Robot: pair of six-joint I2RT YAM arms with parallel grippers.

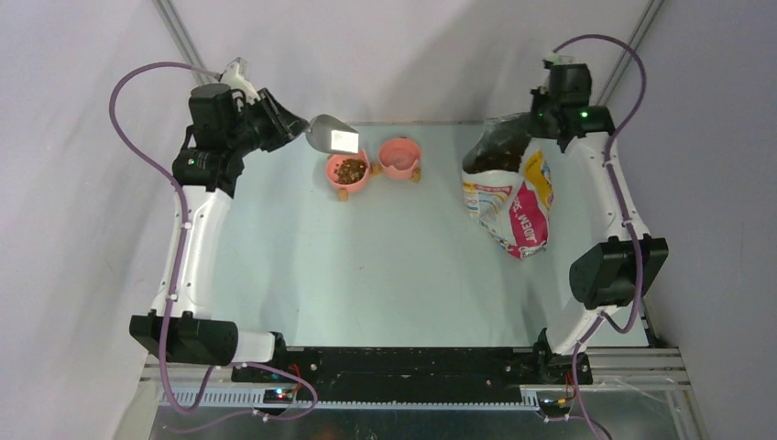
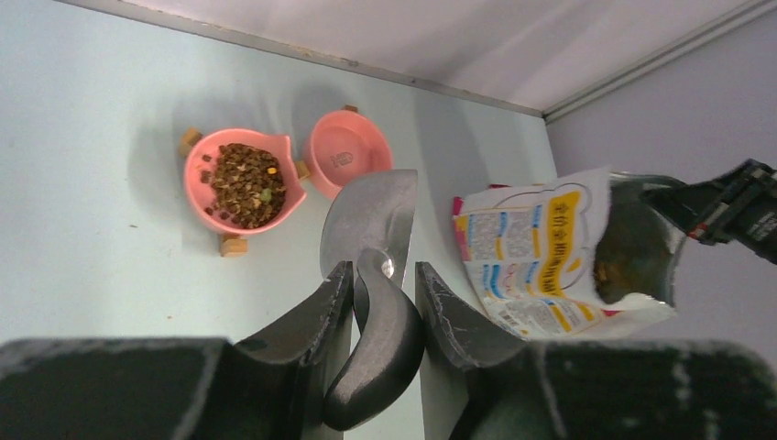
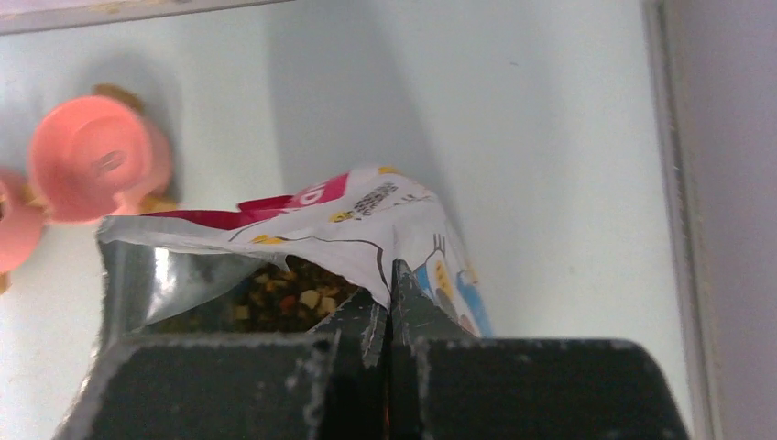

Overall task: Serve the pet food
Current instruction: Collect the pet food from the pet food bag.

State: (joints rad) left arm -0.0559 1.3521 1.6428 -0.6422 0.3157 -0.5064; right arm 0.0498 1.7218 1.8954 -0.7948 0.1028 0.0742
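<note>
Kibble [image 2: 243, 183], small brown dry pellets, heaped in pink plastic bowl [image 2: 197, 156] just off empty grey metal scoop [image 2: 371, 215] clamped in left gripper [image 2: 385, 272]; neighbouring pink bowl [image 2: 344, 156] unfilled, likely next; right gripper [image 3: 389, 293] pinching printed foil bag [image 3: 366, 211] rim, more pellets inside.

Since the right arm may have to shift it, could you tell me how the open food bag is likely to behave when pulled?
The bag is probably floppy: its rim creases where the right gripper pinches it. It leans open-mouthed, so a sideways tug might spill the pet food inside. Its printed film looks glossy, perhaps slippery.
</note>
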